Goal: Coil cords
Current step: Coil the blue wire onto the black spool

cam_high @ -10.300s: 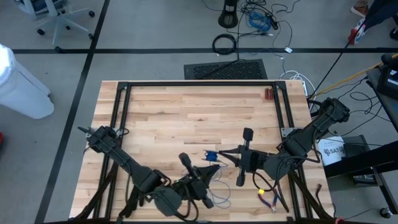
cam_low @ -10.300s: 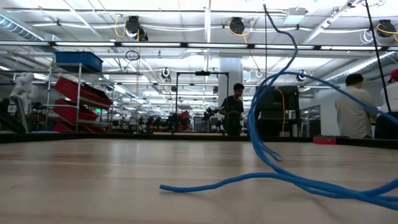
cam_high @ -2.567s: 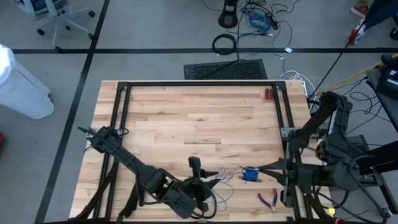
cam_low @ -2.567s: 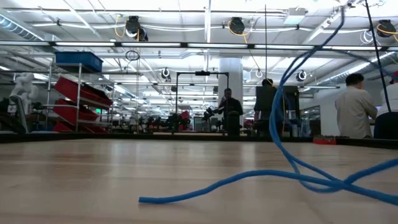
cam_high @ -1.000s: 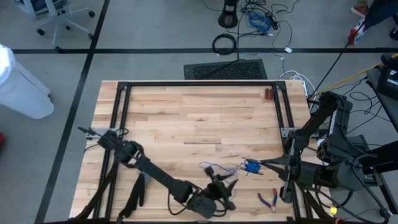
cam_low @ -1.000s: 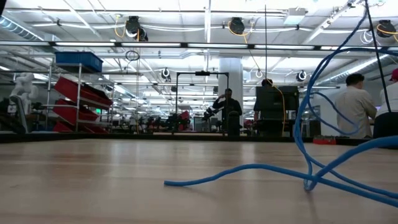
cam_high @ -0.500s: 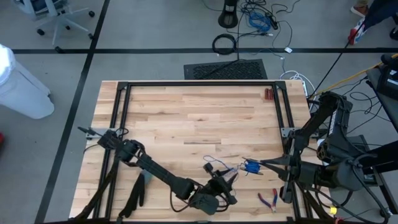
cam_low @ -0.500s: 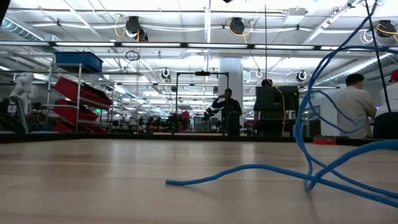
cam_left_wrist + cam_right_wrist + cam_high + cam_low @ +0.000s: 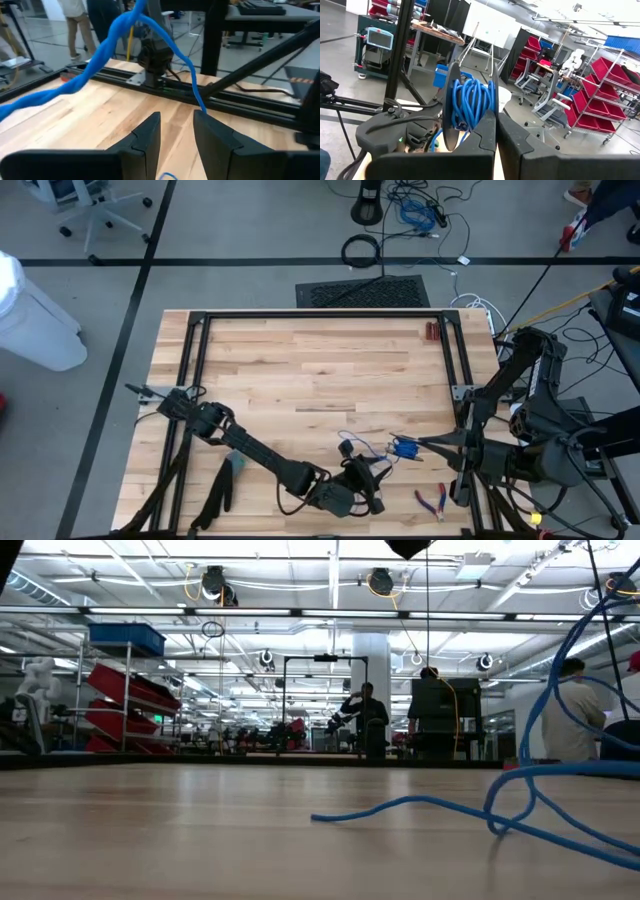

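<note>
The right gripper [image 9: 422,444], near the surface's [image 9: 300,370] front right, has its jaws clenched on the coiled blue cord [image 9: 471,102]; the cord's loose end trails across the wood [image 9: 430,808]; the left gripper [image 9: 352,452] sits just beside it, jaws released, the cord seemingly running between them; red-handled pliers [image 9: 434,501] lie near.

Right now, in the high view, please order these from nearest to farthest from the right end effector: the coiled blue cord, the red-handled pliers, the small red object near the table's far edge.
From the right end effector:
1. Coiled blue cord, right at its tip.
2. Red-handled pliers, toward the table's near edge.
3. Small red object, by the far rail.
</note>
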